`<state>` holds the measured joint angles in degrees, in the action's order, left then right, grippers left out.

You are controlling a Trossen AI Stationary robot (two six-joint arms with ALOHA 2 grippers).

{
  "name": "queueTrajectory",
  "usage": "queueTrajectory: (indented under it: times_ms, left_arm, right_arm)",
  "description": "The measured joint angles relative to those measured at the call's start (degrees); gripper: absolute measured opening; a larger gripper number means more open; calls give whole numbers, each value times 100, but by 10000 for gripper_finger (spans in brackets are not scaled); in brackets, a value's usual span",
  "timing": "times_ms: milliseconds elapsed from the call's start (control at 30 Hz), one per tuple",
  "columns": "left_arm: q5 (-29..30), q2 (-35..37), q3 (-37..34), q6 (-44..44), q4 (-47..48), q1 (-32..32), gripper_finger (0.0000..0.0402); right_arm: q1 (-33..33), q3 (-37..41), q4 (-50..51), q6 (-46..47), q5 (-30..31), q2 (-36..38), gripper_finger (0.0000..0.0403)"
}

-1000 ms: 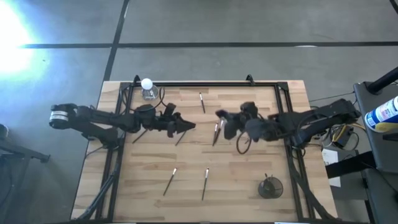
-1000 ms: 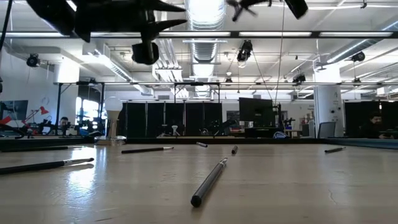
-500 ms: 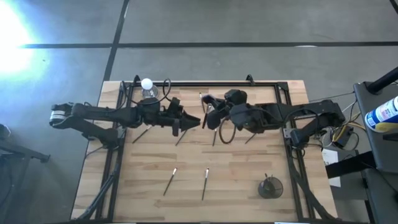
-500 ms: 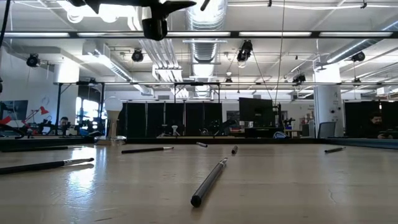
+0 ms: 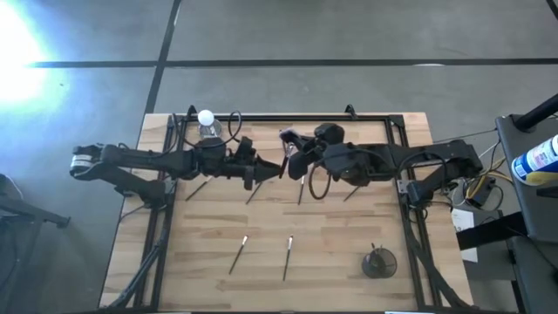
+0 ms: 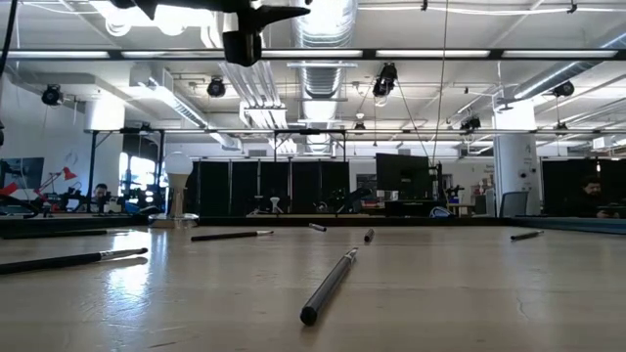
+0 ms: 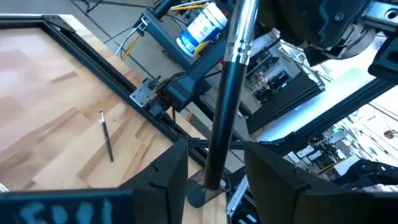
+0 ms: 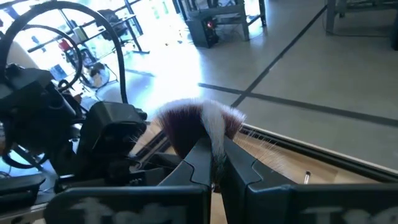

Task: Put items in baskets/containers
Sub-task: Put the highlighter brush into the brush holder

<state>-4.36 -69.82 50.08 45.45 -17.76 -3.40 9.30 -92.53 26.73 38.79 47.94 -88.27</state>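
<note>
**Big brush gripped by the bristles above the worktop**

High view: the left end effector (image 5: 268, 171) and right end effector (image 5: 290, 157) meet mid-air over the slatted wooden worktop (image 5: 200, 262). Thin brushes (image 5: 288, 257) lie scattered; the round dark cup (image 5: 379, 262) sits near the front right corner.

Low view: a dark stick brush (image 6: 329, 286) lies nearest.

Left wrist view: spread fingers flank the big brush's (image 7: 227, 99) glossy black handle.

Right wrist view: its fingers pinch the fanned, pinkish-white bristle head (image 8: 199, 122).
</note>
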Motion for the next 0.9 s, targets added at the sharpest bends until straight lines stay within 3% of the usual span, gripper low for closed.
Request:
queueTrajectory:
  times_ms: [267, 367, 500, 600, 900]
  left_arm:
    - [-76, -137, 29, -15, -119, 62, 142]
    - [-63, -177, 29, -30, -118, 59, 110]
    - [-94, -179, 29, -180, -169, 59, 32]
    - [29, -162, 31, -228, -165, 67, 24]
    - [891, -138, 31, -148, -127, 53, 24]
  right_arm:
    - [2, 2, -87, -3, -27, -11, 8]
    - [7, 2, -101, -3, -44, -11, 8]
    - [3, 3, -137, -44, -224, -11, 8]
    - [-4, 4, -119, -5, -303, 10, 14]
    - [7, 2, 642, 863, -723, 736, 102]
